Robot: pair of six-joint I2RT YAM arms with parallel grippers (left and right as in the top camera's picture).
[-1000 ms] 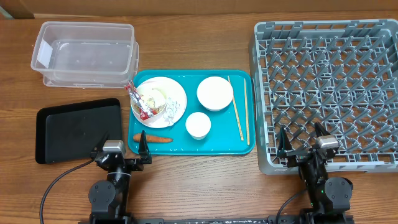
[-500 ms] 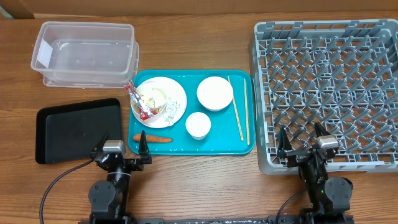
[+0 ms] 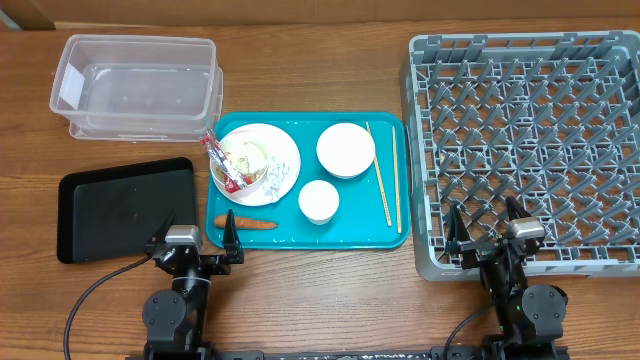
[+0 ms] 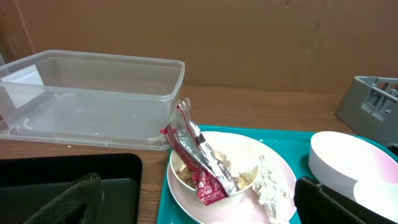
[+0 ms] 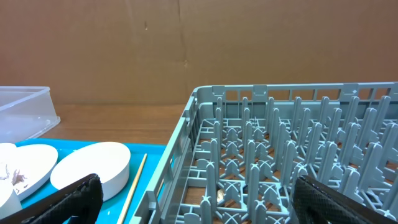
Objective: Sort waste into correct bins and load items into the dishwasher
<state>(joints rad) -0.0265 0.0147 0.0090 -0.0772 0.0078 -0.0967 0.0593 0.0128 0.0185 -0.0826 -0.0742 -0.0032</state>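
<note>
leftmost, the clear tub (image 3: pixel 135 85) and black tray (image 3: pixel 125 208); left gripper (image 3: pixel 198 232) fingers spread apart, empty; on the teal tray (image 3: pixel 360 225), the wrapper (image 3: pixel 222 165) hides much of the bowl (image 3: pixel 250 152) on the plate (image 3: pixel 287 150); carrot (image 3: pixel 245 222) nearby; right gripper (image 3: pixel 484 228) splayed wide by the rack (image 3: pixel 530 140), which is cropped rightward.

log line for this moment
left hand: open, empty | right hand: open, empty | wrapper, crumpled napkin: on plate | carrot: on teal tray

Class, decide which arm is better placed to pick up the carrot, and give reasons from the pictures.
Left. The left gripper, open, sits beside the carrot at the near-left corner of the teal tray. The right gripper is by the rack, across that tray.
</note>
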